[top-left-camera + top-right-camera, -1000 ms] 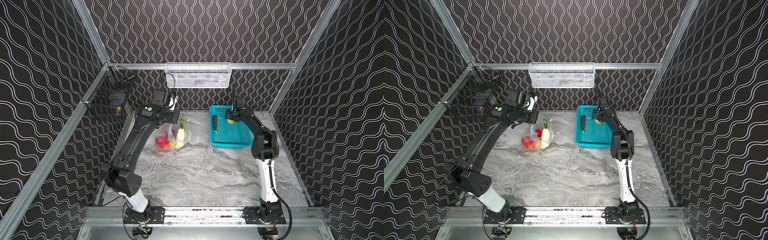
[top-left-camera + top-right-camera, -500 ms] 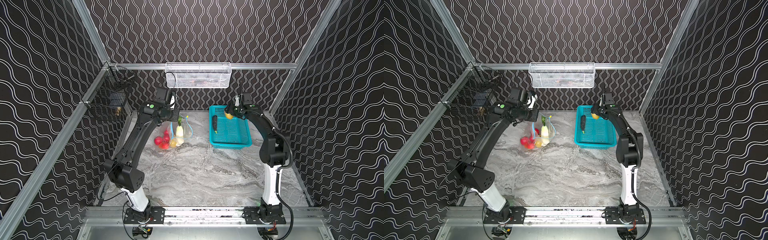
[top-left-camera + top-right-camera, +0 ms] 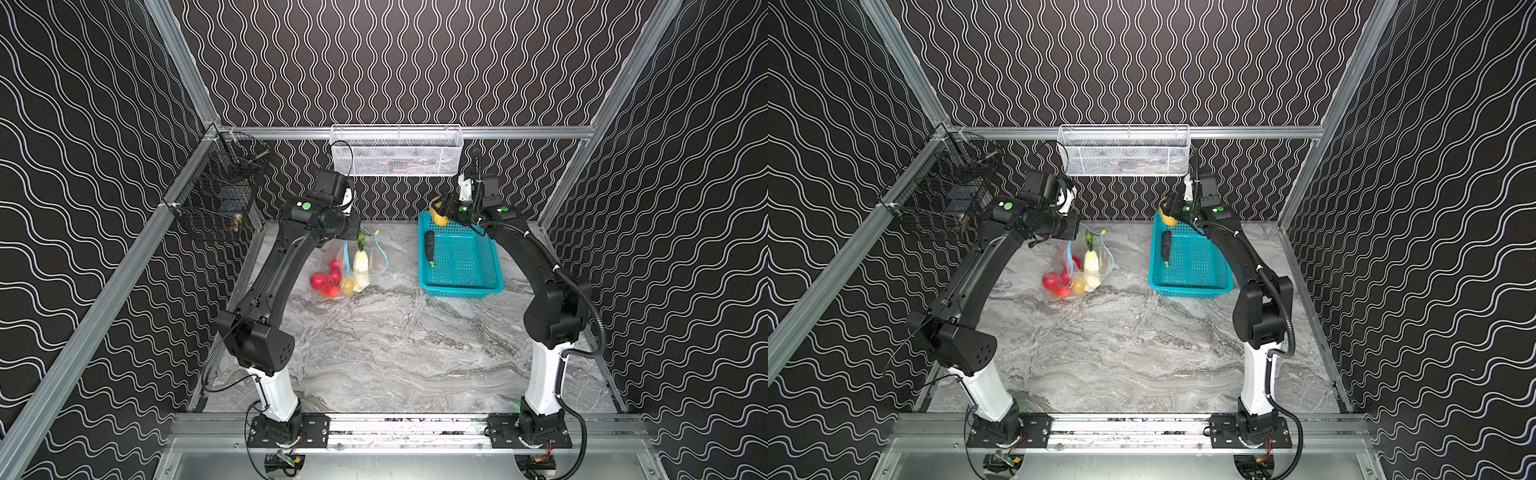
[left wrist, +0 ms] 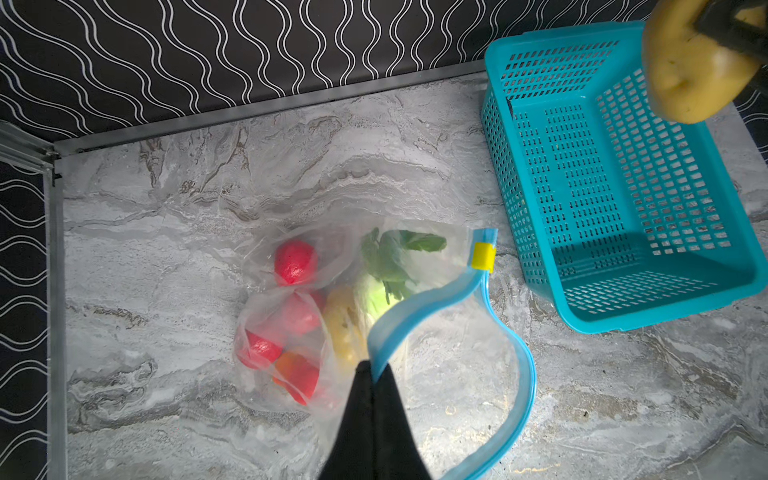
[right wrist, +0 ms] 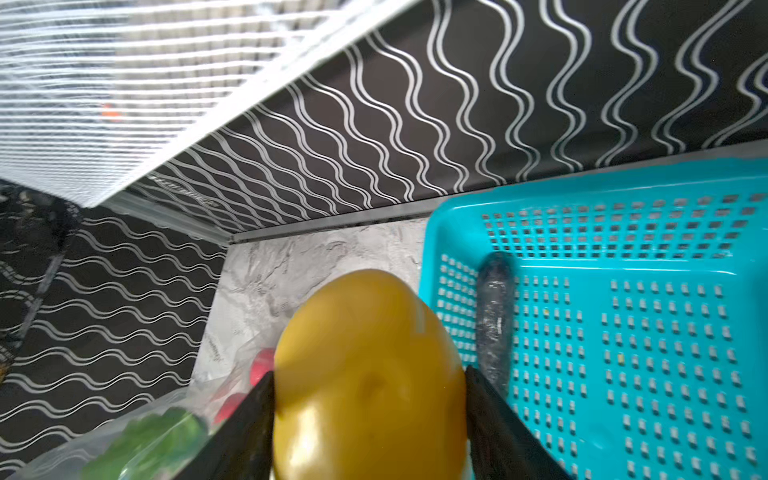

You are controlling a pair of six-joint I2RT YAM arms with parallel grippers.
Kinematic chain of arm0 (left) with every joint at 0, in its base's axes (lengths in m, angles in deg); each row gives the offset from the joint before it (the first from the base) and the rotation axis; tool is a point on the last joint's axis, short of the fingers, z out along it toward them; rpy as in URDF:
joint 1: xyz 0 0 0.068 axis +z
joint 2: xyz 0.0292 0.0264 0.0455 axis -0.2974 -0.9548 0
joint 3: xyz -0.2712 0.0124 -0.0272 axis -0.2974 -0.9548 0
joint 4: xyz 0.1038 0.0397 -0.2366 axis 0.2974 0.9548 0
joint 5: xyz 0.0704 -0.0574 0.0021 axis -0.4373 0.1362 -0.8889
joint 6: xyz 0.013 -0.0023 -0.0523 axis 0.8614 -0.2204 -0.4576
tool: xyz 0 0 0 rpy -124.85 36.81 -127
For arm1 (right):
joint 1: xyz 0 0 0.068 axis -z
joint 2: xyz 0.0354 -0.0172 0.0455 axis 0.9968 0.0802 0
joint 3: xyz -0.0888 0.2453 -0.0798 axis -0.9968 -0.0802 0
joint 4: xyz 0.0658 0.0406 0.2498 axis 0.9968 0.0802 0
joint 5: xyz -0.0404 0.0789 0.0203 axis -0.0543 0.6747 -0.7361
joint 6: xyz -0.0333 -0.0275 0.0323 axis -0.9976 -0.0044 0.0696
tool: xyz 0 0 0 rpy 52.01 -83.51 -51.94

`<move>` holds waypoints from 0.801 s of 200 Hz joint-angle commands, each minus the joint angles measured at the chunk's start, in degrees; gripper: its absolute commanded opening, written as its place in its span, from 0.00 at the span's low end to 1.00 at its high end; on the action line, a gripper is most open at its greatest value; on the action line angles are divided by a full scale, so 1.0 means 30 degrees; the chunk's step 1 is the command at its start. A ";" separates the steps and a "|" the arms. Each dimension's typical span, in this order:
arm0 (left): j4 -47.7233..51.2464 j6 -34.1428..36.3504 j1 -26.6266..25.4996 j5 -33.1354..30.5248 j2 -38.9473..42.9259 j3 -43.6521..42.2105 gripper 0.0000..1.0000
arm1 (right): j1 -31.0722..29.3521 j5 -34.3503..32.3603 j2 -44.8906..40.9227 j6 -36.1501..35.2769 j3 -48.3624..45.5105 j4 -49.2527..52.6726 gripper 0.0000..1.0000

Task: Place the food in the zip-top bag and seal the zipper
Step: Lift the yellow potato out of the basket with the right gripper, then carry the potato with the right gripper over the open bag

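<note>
Marbled grey surface (image 3: 374,353) bears the zip-top bag (image 4: 257,291) left of centre, tomatoes (image 4: 295,262), radish (image 3: 360,262) and a yellow piece (image 4: 343,328) inside. Left jaws pinch tight on its blue zipper (image 4: 380,332) edge, mouth gaping. Farther back, right jaws clamp a potato (image 5: 365,374) over the far corner of the teal basket (image 3: 461,291); a cucumber (image 3: 429,247) lies inside.

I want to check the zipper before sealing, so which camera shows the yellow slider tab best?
The left wrist view: the slider tab sits large and sharp at one end of the blue zipper. In both top views it is only a tiny yellow speck. The right wrist view misses it.
</note>
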 commanded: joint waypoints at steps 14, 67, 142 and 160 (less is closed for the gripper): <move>-0.0184 -0.0337 0.0026 0.0327 -0.0041 0.0158 0.00 | -0.1286 -0.1103 -0.0345 -0.0180 0.1016 0.0508 0.43; -0.0114 0.0129 -0.0015 0.0257 -0.0076 0.0003 0.00 | -0.2610 -0.1521 -0.0861 -0.0288 0.1039 0.0315 0.43; 0.0241 0.0017 -0.0015 0.0771 -0.0678 0.0741 0.00 | -0.4327 -0.1033 -0.3298 0.0308 -0.2004 -0.2803 0.45; 0.0309 -0.0013 -0.0029 0.0836 -0.0844 0.0998 0.00 | -0.4581 -0.0639 -0.3731 0.0628 -0.2937 -0.3913 0.45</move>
